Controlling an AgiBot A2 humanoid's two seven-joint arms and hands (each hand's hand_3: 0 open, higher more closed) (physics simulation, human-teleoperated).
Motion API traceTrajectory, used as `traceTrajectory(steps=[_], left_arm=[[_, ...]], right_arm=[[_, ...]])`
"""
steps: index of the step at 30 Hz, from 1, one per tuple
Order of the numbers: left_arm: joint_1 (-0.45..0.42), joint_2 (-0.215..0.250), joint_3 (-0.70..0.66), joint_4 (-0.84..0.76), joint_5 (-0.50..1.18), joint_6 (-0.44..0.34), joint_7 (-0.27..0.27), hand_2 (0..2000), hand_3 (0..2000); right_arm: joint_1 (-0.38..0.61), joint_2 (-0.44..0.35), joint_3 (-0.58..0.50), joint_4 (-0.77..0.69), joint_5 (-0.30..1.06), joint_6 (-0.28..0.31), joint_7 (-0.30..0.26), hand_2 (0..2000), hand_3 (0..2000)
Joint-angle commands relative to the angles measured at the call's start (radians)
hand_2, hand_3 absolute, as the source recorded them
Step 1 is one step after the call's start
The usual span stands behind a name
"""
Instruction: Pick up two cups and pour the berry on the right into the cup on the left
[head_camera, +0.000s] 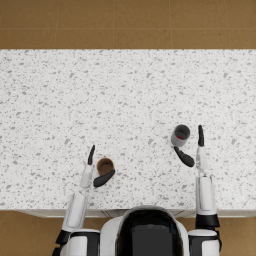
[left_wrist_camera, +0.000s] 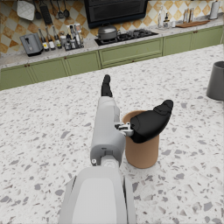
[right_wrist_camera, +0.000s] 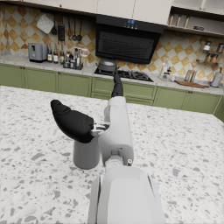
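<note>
Two cups stand upright on the speckled surface, well apart. The brown cup is on the left and the grey cup on the right, with something red inside it. The left hand sits around the brown cup, fingers apart, not squeezing. The right hand is beside the grey cup, fingers apart too, holding nothing.
</note>
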Motion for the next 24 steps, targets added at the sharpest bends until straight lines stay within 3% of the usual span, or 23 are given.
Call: traceTrajectory(steps=[1, 24], left_arm=[[-0.038, -0.014, 0.02, 0.008, 0.0, 0.0, 0.0, 0, 0], [0.005, 0.059, 0.077, 0.168, 0.001, 0.001, 0.0, 0, 0]], right_arm=[[0.026, -0.006, 0.006, -0.056, 0.001, 0.0, 0.0, 0, 0], [0.19, -0.081, 0.052, -0.516, 0.003, 0.0, 0.0, 0, 0]])
